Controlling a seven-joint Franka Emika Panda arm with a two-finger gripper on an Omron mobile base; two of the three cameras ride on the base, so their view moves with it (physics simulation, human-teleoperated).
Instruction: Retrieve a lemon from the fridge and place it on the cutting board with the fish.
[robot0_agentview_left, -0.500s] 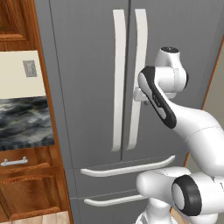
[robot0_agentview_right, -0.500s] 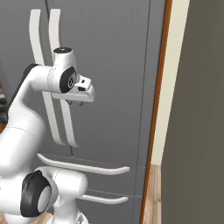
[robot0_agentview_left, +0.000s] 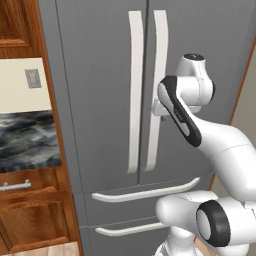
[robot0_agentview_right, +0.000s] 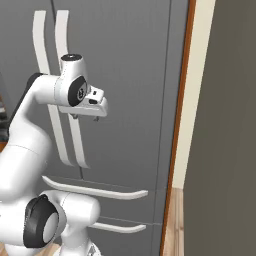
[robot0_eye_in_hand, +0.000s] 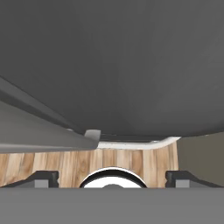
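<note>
Hovering with gripper (robot0_eye_in_hand: 112, 178) spread wide, facing down beside the tall grey fridge (robot0_agentview_left: 100, 75) with doors closed; lemon presumably inside. Best aligning squarely around the right-hand long white curved handle (robot0_agentview_left: 156, 90) before pulling steadily.

The glossy white, rounded robot arm (robot0_agentview_left: 220, 145) has black joint bands, a dark round cap on top, and a bulbous white base (robot0_agentview_right: 75, 212).

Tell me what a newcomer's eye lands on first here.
The tall grey fridge, doors shut, with two long white handles side by side down its middle. Next the white arm, its open gripper raised close to the right-hand handle, holding nothing. Left of the fridge, wooden cabinets stand under a marbled counter.
</note>
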